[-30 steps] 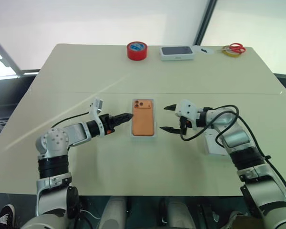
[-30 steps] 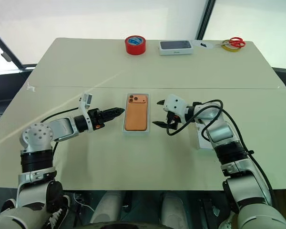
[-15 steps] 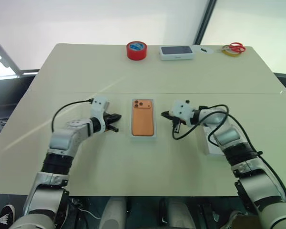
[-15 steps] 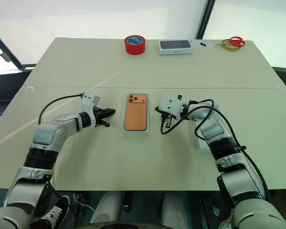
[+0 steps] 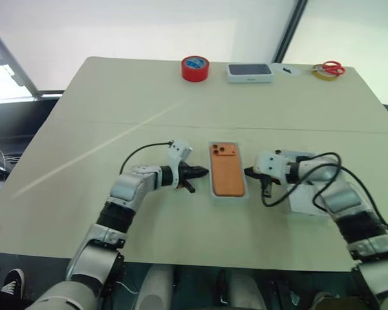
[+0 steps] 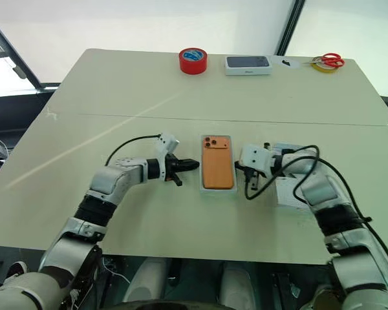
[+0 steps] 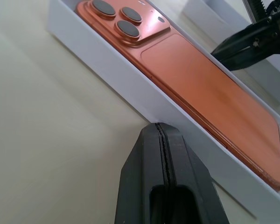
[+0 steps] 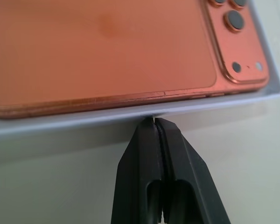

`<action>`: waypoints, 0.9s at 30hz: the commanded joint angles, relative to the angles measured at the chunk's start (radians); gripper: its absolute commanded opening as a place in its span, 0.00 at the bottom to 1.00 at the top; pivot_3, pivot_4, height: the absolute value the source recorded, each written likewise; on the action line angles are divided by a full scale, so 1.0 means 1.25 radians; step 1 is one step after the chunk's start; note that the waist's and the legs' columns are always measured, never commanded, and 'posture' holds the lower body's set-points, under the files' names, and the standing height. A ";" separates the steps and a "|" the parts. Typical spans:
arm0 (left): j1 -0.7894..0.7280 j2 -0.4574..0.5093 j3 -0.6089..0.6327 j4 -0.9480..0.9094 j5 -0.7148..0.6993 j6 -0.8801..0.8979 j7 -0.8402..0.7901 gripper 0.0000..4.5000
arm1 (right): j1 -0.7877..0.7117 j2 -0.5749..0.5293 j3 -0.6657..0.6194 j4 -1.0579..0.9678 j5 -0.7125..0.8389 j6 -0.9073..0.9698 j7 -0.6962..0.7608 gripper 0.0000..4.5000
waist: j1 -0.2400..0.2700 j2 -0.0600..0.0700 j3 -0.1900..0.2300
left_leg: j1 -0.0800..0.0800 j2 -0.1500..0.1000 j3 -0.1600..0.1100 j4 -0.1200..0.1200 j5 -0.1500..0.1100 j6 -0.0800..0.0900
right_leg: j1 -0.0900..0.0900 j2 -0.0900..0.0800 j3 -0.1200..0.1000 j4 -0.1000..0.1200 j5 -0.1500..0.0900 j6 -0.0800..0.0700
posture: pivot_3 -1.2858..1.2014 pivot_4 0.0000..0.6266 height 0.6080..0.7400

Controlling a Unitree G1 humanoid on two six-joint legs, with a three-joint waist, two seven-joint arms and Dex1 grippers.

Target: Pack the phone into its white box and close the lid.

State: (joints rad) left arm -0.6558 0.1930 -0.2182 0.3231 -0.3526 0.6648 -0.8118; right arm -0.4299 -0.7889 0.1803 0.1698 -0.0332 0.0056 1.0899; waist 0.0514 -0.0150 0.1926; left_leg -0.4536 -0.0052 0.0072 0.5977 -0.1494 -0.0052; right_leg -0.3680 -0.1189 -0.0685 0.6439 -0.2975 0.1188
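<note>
The orange phone [image 5: 227,169] lies flat, camera side up, inside the white box [image 5: 212,187] in the middle of the desk [image 5: 116,97]. One phone, one box. Two claws sit beside the box: the left claw [image 5: 199,172] on its left, the right claw [image 5: 250,172] on its right. Both are pinched tight and hold nothing, tips at the box walls. The lid [image 5: 305,200] lies right of the box, under the right arm. I think the lid goes on next: lift it level and line up its edges. Far beyond the box: one red tape roll [image 5: 194,68], one white box with a dark phone picture [image 5: 249,72], one pair of scissors [image 5: 331,66].
</note>
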 commanded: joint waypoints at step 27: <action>-0.032 -0.080 0.005 0.032 0.075 -0.066 -0.085 0.00 | 0.170 -0.132 -0.130 -0.035 -0.001 -0.033 -0.031 0.01 | -0.010 0.000 0.000 | -0.001 0.000 -0.001 0.002 -0.001 0.002 | 0.002 0.000 -0.001 -0.004 0.000 0.000 | 0.52 0.24 1.00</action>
State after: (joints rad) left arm -0.6978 0.0802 -0.2454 0.4203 -0.2298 0.5625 -0.9064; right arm -0.2341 -0.9251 0.0360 0.1067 -0.0250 -0.0370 1.0582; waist 0.0388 -0.0149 0.1925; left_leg -0.4546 -0.0044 0.0058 0.6000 -0.1505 -0.0029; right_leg -0.3659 -0.1184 -0.0693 0.6394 -0.2971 0.1189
